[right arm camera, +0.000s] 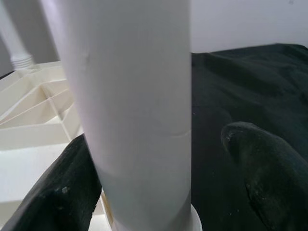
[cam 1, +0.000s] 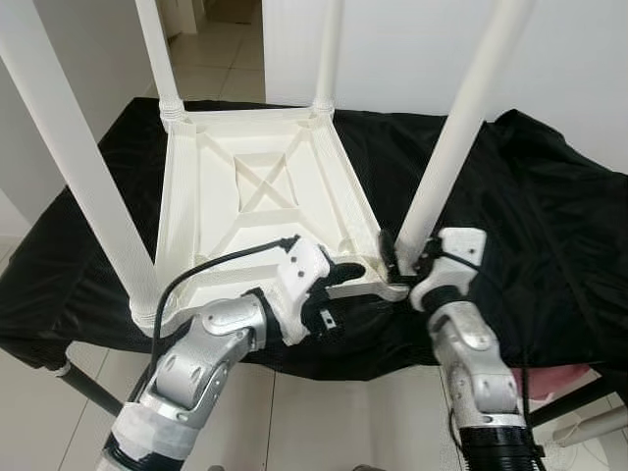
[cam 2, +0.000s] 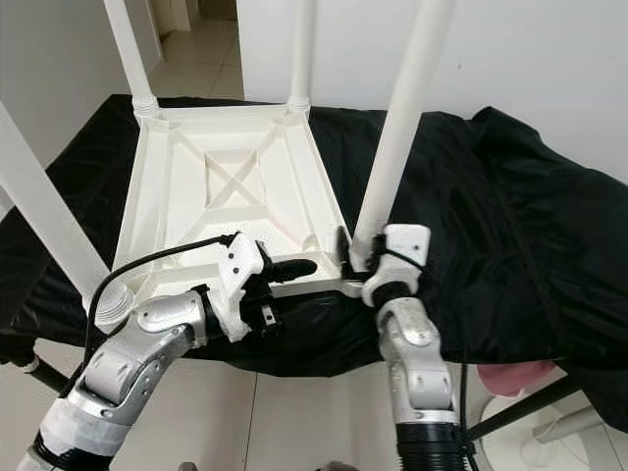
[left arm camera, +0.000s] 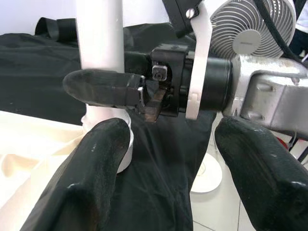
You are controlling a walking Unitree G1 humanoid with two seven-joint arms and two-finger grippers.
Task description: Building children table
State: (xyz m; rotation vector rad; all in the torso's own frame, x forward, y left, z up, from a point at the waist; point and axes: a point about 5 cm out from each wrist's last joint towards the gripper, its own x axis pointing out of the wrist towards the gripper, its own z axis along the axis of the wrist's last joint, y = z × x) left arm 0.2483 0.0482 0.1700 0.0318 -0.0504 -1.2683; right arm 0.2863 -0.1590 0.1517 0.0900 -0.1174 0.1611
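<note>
While the white table (cam 1: 260, 191) lies upside down on a counter (cam 1: 549, 226) draped in black cloth, its four legs stand upright from the corners. Two far legs rise at the back, a near left leg (cam 1: 78, 167) stands at the front left corner, and a near right leg (cam 1: 461, 128) leans slightly at the front right corner. The underside shows a ribbed frame with a crossed brace in the middle.

At the front edge of the table, the left gripper (cam 1: 355, 276) reaches in from the left along the rim, toward the base of the near right leg. Its jaws are spread wide with nothing between them; in the left wrist view its two fingers (left arm camera: 98, 173) frame the leg's base and the right gripper beyond.

Just to the right, the right gripper (cam 1: 400, 263) sits at the base of the near right leg. In the right wrist view its fingers (right arm camera: 267, 163) stand on either side of the leg (right arm camera: 134, 110), one against it and the other a little apart, so the jaws are parted around the leg rather than clamped. A white fan (left arm camera: 252, 29) stands on the pale tiled floor (cam 1: 221, 49) behind the right arm.
</note>
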